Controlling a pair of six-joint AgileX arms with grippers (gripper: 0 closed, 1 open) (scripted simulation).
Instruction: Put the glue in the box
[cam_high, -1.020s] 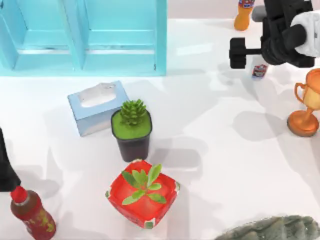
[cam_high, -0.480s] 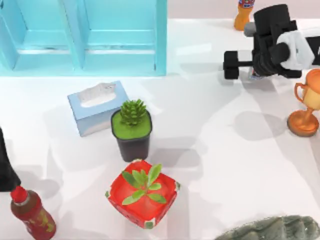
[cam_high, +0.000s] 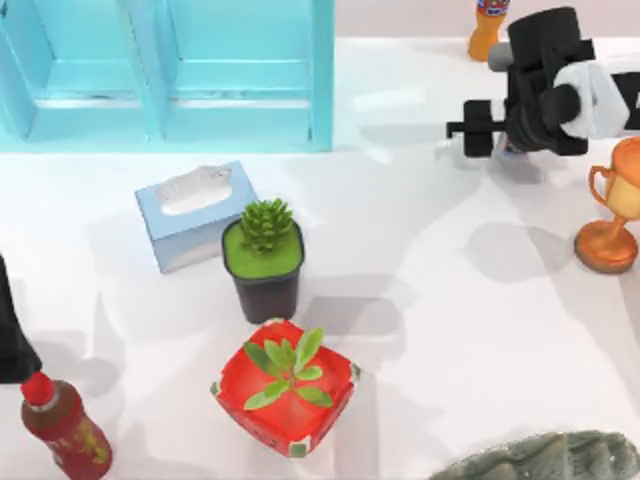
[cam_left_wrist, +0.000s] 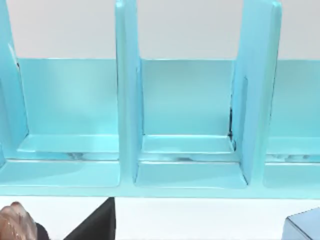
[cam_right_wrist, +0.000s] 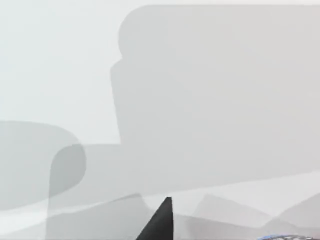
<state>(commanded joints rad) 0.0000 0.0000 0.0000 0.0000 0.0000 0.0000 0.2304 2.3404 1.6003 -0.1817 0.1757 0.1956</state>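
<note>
two plants (cam_high: 265, 258) – two bottles (cam_high: 62, 425), one trophy (cam_high: 612, 208)

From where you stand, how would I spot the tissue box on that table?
Find the big turquoise box at the top view's upper left. Just below it lies the tissue box, beside a dark pot with a spiky plant. It alone is pale blue with white tissue poking out.

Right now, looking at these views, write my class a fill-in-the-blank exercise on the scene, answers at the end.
1. The right gripper is beside the table's far ____ corner.
2. The orange trophy stands at the table's ____ edge.
3. The tissue box is light ____.
4. The cactus grows in a ____ pot.

Answers: right; right; blue; black
</note>
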